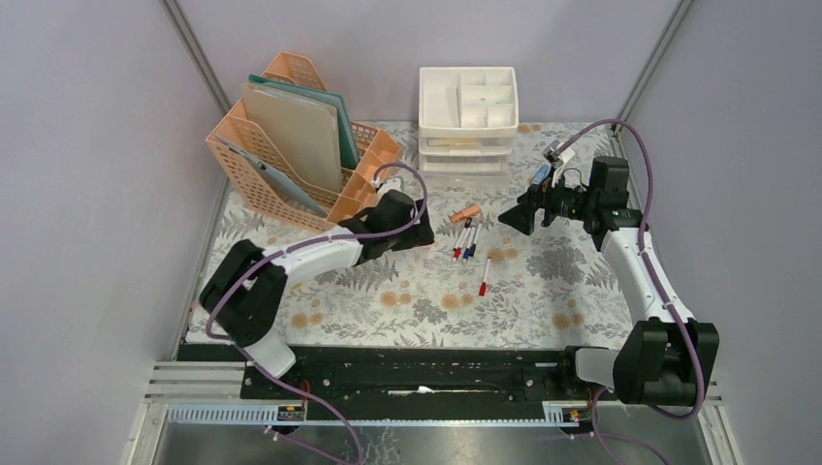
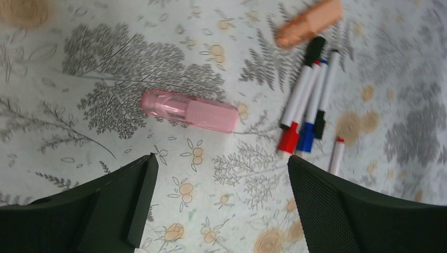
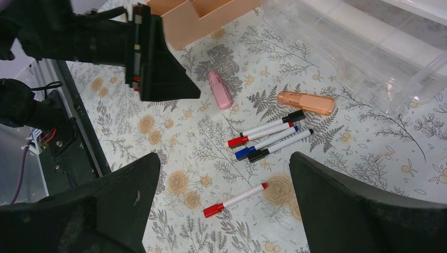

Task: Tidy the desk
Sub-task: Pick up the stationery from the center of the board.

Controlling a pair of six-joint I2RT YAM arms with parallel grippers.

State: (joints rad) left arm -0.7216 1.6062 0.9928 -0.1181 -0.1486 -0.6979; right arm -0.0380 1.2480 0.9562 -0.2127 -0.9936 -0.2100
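The table (image 1: 407, 300) lies under both arms, with a rack (image 1: 281, 184) and drawers (image 1: 467, 136) at its far edge. The left claw (image 1: 426, 234) hangs over its middle, spread wide and empty, with a pink highlighter (image 2: 190, 110) on the cloth just beyond its fingers. The right claw (image 1: 511, 220), also wide apart and empty, faces it across a cluster of pens (image 1: 467, 242) and a lone red pen (image 1: 484, 282).

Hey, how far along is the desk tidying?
Done: folders stand in the file rack. In hand: nothing; left fingers and right fingers are open, empty. Left: the pink item, orange item, four grouped markers and a lone red marker lie loose on the desk.
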